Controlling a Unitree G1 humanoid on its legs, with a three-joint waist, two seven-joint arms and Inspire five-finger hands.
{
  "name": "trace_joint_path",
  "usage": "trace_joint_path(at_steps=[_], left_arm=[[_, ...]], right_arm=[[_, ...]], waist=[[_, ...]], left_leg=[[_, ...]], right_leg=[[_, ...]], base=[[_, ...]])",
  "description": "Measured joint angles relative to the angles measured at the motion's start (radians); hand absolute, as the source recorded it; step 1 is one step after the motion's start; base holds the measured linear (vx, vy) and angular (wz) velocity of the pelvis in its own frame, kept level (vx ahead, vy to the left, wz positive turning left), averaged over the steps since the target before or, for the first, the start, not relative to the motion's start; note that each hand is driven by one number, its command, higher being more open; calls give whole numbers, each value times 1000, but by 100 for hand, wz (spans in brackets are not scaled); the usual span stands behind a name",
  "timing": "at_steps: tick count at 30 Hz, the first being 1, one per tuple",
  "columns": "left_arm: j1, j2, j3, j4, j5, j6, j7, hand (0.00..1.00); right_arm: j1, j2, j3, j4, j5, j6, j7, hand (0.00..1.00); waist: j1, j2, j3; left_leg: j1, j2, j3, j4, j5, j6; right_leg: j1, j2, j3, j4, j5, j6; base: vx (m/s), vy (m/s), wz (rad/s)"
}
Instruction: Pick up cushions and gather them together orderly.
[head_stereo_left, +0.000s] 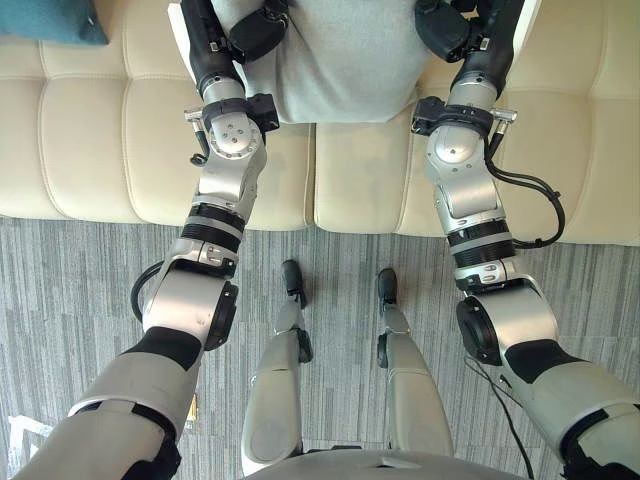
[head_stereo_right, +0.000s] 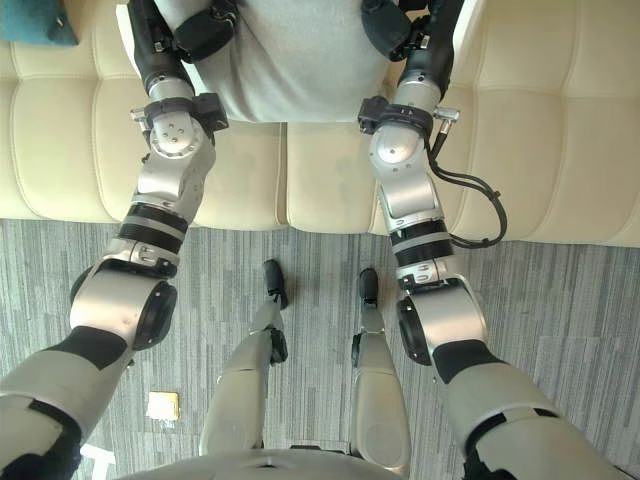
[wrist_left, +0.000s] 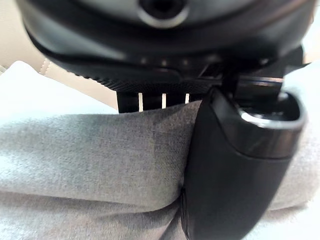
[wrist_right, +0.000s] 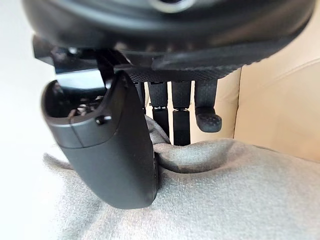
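Left hand and right hand each pinch a side edge of the grey cushion, likely soft and light, so a two-edge hold suits it.

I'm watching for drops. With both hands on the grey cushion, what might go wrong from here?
The left hand and right hand pinch the grey cushion at its side edges, thumb against fingers; the soft fabric may slip free. The teal cushion lies close by to the left on the sofa, so joining them means only a short carry.
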Motion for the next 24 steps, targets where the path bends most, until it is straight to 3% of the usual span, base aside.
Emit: trace_joint_path(at_steps=[9,13,24], left_arm=[[-49,10,44,7,-5,-1,-18,100],[-85,71,60,37,-5,11,-77,100],[-72,117,136,46,-124,19,-139,100]], right_arm=[[-3,-11,-46,-29,42,0,6,100],[-9,-82,-106,-25,172,1,60,100],[-28,-206,-140,54,427,0,149,100]], waist=[[12,-1,6],[8,-1,6],[12,0,8]], left_leg=[[-33,3,-13,9,7,-2],[-31,6,-21,3,15,-10],[63,23,-31,-44,34,-35]], right_leg=[[-32,0,-18,19,-1,-2],[-29,3,-31,20,0,-2],[47,17,-82,24,-9,-16]], base=[[75,17,3],[102,11,3],[90,-5,0]])
